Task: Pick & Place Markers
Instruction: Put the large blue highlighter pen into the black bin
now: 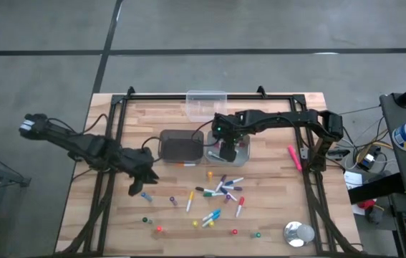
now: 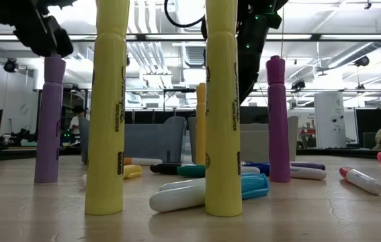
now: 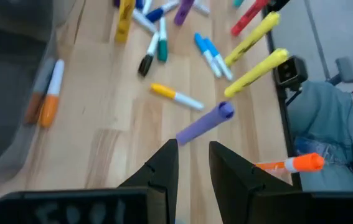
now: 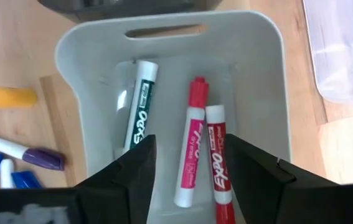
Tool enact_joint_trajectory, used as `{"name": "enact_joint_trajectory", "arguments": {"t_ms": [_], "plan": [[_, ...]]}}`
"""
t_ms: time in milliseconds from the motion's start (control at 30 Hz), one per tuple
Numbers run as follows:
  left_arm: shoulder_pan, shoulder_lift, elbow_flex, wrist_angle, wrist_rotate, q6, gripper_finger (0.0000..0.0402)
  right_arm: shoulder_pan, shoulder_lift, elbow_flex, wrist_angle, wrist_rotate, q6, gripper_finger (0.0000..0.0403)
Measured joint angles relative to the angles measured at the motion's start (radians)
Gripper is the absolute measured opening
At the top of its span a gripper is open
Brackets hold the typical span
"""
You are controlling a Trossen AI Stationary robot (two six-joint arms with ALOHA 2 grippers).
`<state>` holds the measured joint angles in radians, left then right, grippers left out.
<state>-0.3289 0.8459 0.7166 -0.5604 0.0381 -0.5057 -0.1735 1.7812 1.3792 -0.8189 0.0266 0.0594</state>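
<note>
Many markers (image 1: 217,192) lie scattered on the wooden table; several stand upright, among them two yellow highlighters (image 2: 106,107) and two purple ones (image 2: 277,121). My left gripper (image 3: 193,155) is open and hovers just above and beside an upright purple marker (image 3: 204,123), which stands on its end near the table's left side (image 1: 146,195). My right gripper (image 4: 192,149) is open over a pale grey bin (image 4: 263,81). A green, a pink and a red marker (image 4: 216,155) lie on the bin's floor.
A dark bin (image 1: 181,145) sits left of the grey bin (image 1: 244,150), with a clear container (image 1: 206,104) behind them. A pink marker (image 1: 293,156) lies near the right rail. A silver tape roll (image 1: 298,233) sits at the near right corner. Black frame rails border the table.
</note>
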Motion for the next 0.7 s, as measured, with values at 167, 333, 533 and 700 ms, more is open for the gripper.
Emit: {"name": "enact_joint_trajectory", "arguments": {"t_ms": [167,333,533,700], "plan": [[-0.024,0.000,0.000,0.036,-0.023,0.008,0.0083,0.040,-0.017,0.018,0.023,-0.006,-0.007,0.0177],[-0.026,0.000,-0.001,0.038,-0.044,0.011,0.0083,0.111,-0.039,0.066,0.055,-0.006,-0.019,0.0176],[-0.026,0.000,-0.001,0.055,-0.117,0.055,0.0083,0.202,-0.038,0.107,0.214,-0.007,-0.084,0.0180],[-0.025,0.000,-0.001,0.088,-0.169,0.082,0.0083,0.259,-0.028,0.107,0.349,-0.010,-0.102,0.0180]]}}
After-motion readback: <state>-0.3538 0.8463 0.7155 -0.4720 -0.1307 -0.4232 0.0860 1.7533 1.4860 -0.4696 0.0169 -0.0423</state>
